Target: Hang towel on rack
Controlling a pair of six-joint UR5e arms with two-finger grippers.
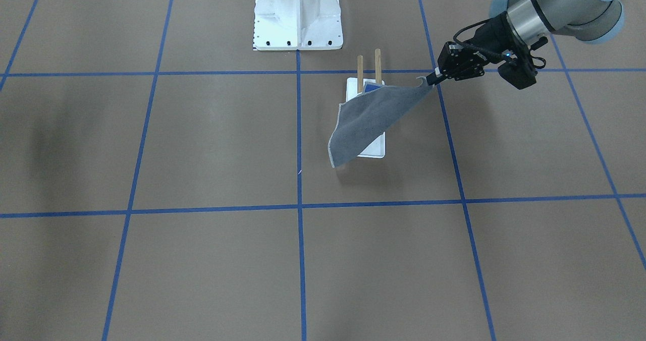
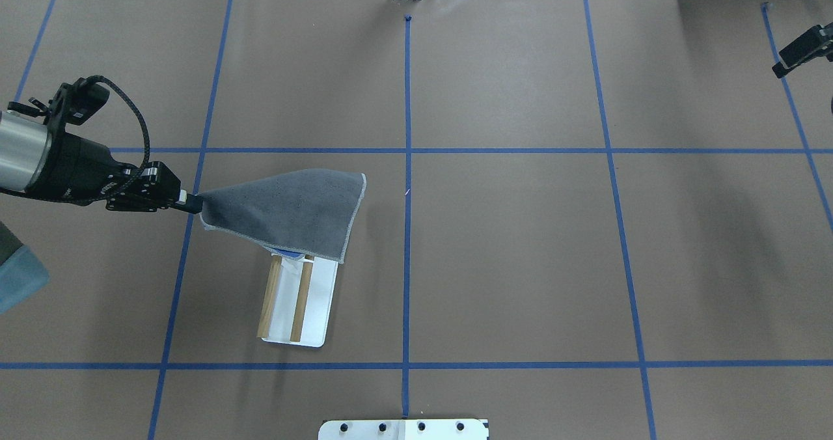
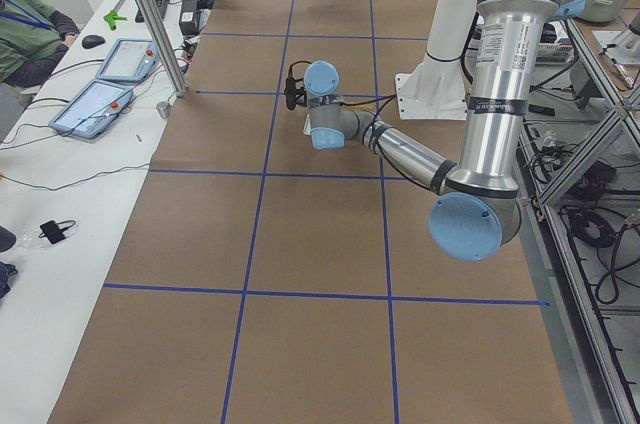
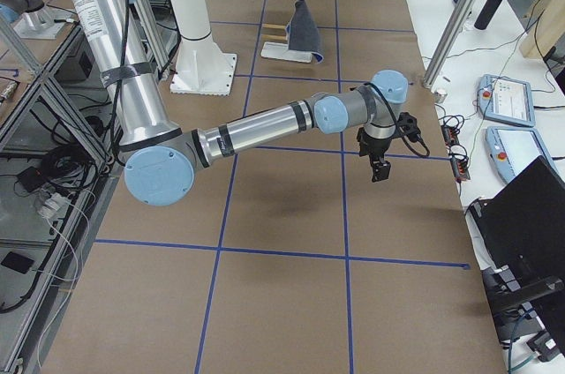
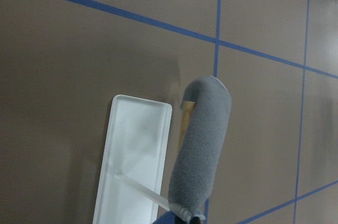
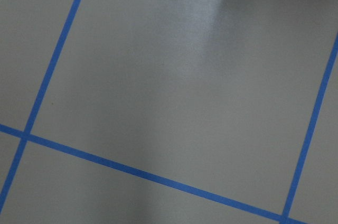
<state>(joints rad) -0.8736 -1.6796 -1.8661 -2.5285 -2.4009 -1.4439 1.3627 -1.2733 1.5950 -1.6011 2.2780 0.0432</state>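
Note:
My left gripper [image 2: 192, 200] is shut on one corner of the towel [image 2: 293, 209], which hangs dark grey side out, with a bit of blue showing underneath. The towel spreads over the far end of the rack [image 2: 319, 310], covering the far ends of its two wooden dowels [image 2: 300, 303]. I cannot tell whether it rests on them. In the front view the gripper [image 1: 431, 78] holds the towel [image 1: 373, 119] up to the right of the rack's white base [image 1: 376, 149]. The left wrist view shows the towel [image 5: 203, 150] hanging beside the base [image 5: 134, 155]. My right gripper [image 2: 781, 69] hovers far right; its jaws are unclear.
A large white bolted pedestal [image 1: 298, 18] stands at the robot's side of the table, behind the rack. Blue tape lines grid the brown table cover [image 2: 520, 245]. Tablets and cables lie on the white side bench [image 4: 508, 100].

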